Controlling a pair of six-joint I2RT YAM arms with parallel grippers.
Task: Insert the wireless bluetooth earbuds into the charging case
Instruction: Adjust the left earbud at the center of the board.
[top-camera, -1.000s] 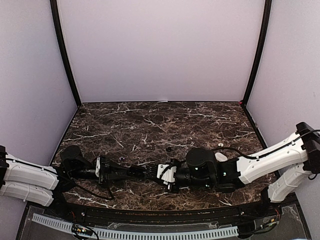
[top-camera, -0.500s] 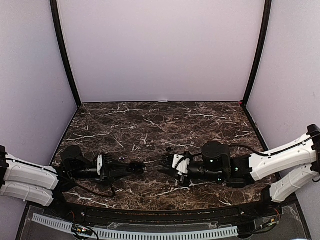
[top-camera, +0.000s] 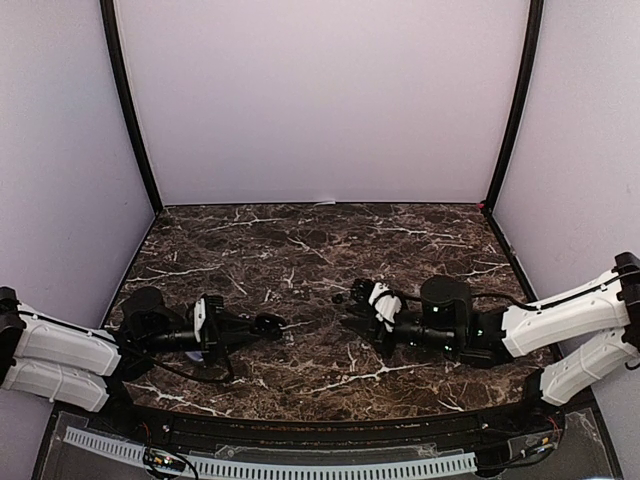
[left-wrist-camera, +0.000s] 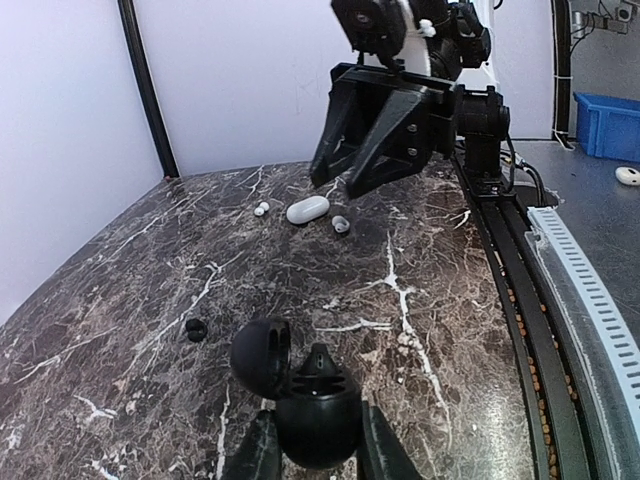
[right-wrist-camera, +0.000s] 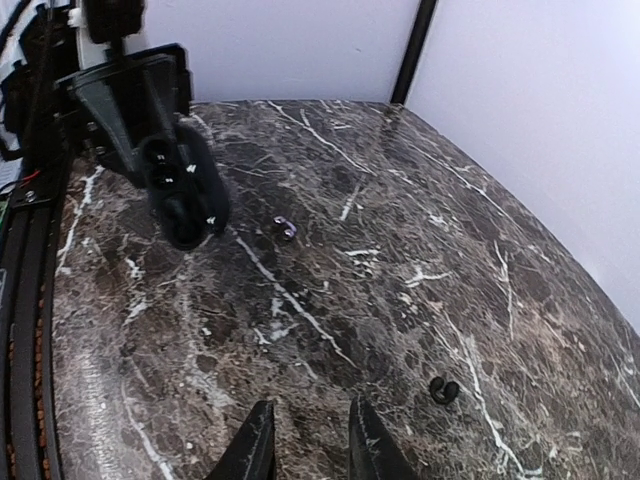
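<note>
Left gripper (left-wrist-camera: 313, 432) clamps the open black charging case (left-wrist-camera: 300, 392) near the front edge; right gripper (right-wrist-camera: 308, 445), parted and empty, should straddle the black earbud (left-wrist-camera: 197, 328) squarely.

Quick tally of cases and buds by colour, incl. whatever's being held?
black charging case: 1
white charging case: 1
white earbuds: 2
black earbuds: 2
purple charging case: 1
purple earbuds: 1
Total: 8

right claw (right-wrist-camera: 310, 405) parted, empty, over marble table (right-wrist-camera: 420, 230)
</note>
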